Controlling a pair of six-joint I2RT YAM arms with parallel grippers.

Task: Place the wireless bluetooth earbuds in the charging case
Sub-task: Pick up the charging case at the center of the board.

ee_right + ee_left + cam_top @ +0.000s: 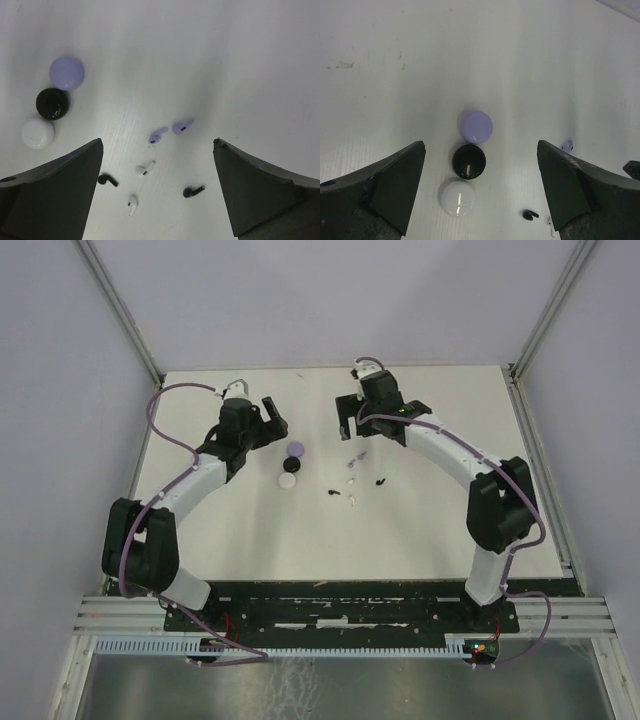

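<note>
Left jaws and right jaws gape wide, empty. Six earbuds (145, 168) — lilac, white, black pairs — lie loose on the surface (225, 50), at 4 o'clock from three cases (52, 103) in the right wrist view.

3 cases (291, 466) in row on table (430, 530); earbuds (352, 480) scattered nr, to their rt.

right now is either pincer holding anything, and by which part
Nothing is held. Both stand open: the left pincer short of the three round cases, the right pincer short of the loose earbuds, all lying untouched.
</note>
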